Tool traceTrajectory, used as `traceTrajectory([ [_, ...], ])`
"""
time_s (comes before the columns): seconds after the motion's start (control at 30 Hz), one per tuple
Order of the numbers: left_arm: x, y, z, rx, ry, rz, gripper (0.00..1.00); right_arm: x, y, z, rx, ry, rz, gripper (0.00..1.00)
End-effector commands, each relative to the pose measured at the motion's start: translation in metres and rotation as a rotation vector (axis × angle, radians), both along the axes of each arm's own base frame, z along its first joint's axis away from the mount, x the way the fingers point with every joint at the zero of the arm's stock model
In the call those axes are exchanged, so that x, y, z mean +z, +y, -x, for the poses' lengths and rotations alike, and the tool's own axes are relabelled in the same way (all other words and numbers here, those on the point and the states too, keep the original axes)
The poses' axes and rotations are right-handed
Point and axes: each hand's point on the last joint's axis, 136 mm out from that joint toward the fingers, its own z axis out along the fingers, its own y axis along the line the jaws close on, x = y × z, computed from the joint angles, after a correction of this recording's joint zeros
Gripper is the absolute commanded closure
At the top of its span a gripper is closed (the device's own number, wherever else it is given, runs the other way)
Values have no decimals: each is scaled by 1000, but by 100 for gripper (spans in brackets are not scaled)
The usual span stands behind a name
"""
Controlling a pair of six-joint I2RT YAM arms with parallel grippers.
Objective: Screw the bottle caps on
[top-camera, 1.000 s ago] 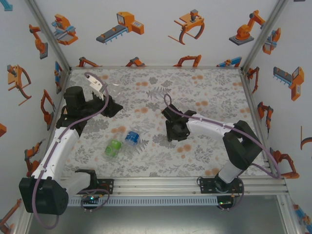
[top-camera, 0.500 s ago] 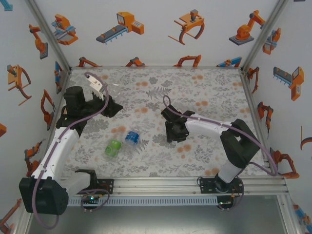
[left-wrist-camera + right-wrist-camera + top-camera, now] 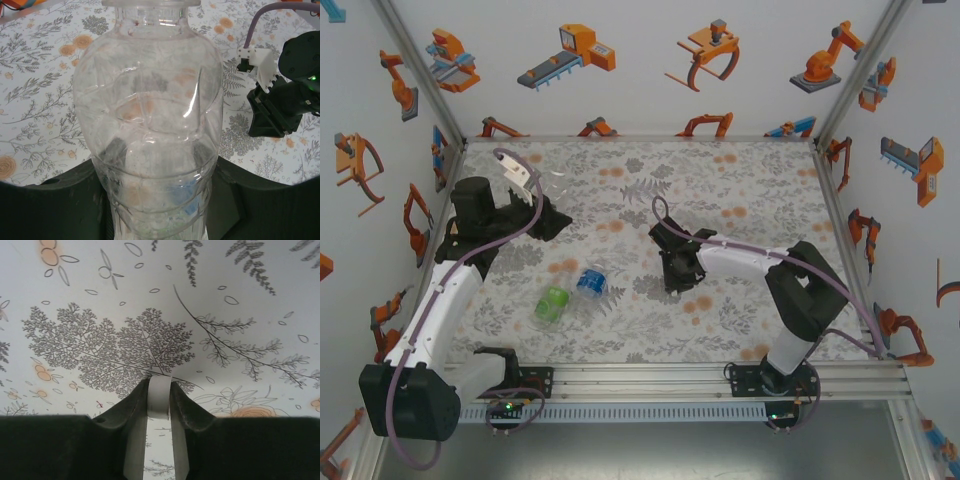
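Note:
My left gripper (image 3: pixel 157 200) is shut on a clear plastic bottle (image 3: pixel 150 100) whose open neck points away from the camera; I see no label on it. From above, this gripper (image 3: pixel 542 208) sits at the table's left rear, with the bottle (image 3: pixel 548 186) faint beside it. My right gripper (image 3: pixel 160 390) is closing on a small white bottle cap (image 3: pixel 160 397), seen edge-on against the patterned table. In the top view it (image 3: pixel 678 272) hangs near mid-table. A green-label bottle (image 3: pixel 552 303) and a blue-label bottle (image 3: pixel 590 282) lie side by side front-left.
The floral table (image 3: pixel 740 190) is fenced by white walls with orange robot pictures. An aluminium rail (image 3: pixel 720 375) runs along the near edge. The right arm's black wrist (image 3: pixel 285 100) is visible past the held bottle.
The right arm has lowered its gripper slightly and is now closing it on the cap. The left arm and the two lying bottles have not moved.

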Motion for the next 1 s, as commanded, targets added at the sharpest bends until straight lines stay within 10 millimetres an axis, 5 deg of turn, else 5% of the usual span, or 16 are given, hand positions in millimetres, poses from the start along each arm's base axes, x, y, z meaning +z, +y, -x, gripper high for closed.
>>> traceTrajectory([
  [0.0,10,-2,-1,-17,-24,19,91,6,14,1,-9,-3,-103,77],
  [0.17,10,-2,-1,-16,-26,18,91,12,26,-3,-42,16,-334,78],
  [0.3,9,-2,-1,-15,-23,17,91,1,7,-6,-133,57,-440,72],
  [0.57,9,-1,-1,-14,-24,15,91,-14,-62,4,-239,79,-251,58],
  [0.97,9,-1,-1,-14,-24,13,91,31,-53,-18,-156,-40,-11,53],
])
